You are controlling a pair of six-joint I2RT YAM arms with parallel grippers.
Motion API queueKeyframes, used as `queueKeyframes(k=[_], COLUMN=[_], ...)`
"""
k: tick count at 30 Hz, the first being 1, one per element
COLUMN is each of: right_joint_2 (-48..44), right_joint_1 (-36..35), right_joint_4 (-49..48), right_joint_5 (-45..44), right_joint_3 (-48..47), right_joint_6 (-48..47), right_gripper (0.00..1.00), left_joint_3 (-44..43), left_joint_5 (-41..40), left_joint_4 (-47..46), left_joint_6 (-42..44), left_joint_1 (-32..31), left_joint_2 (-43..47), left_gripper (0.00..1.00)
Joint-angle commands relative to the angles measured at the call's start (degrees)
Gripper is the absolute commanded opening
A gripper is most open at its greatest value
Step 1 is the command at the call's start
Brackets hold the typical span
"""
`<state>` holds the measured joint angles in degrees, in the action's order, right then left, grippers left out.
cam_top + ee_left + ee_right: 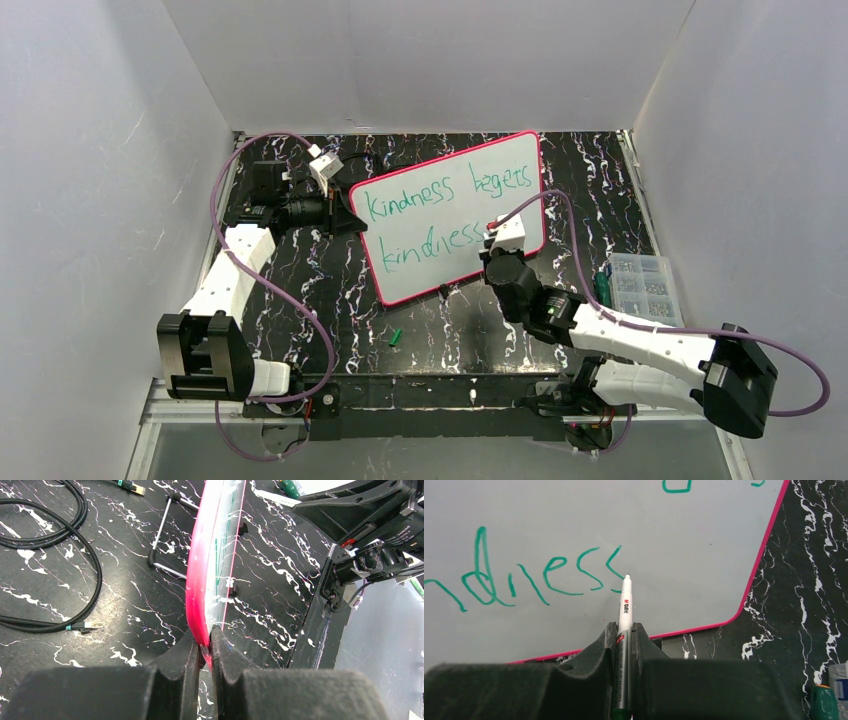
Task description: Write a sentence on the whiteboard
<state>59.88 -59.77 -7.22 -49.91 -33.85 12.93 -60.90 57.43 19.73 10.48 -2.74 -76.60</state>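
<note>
- Top view: even, fairly bright light; pale walls [90, 200], dark table [330, 290].
- Ahead of the left gripper [207, 642], the whiteboard [202, 580] rim is blurred, with glare on its face.
- Beyond the right gripper [625, 632], the marker [626, 605] tip and lettering [559, 575] are sharp.

white whiteboard [440, 225] rimmed pink-red, green sentence [440, 200], black white-veined table [330, 280]
</note>
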Motion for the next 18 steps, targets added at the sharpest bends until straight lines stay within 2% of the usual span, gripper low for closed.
queueKeyframes(k=[1,18], right_joint_2=[0.68,2.48], right_joint_1=[0.56,6.03], right_joint_4=[0.26,-4.56], right_joint_5=[-3.64,3.60], right_joint_3=[-0.40,2.09], right_joint_6=[-0.82,-0.44], right_gripper=[0.01,0.01], left_joint_3=[-0.86,-0.79], left_joint_5=[-1.66,-1.48], left_joint_4=[-1.88,-1.88], left_joint_6=[3.21,3.27], left_joint_1=[0.24,0.23], left_joint_2=[2.79,2.67], left_gripper=[0.00,0.00])
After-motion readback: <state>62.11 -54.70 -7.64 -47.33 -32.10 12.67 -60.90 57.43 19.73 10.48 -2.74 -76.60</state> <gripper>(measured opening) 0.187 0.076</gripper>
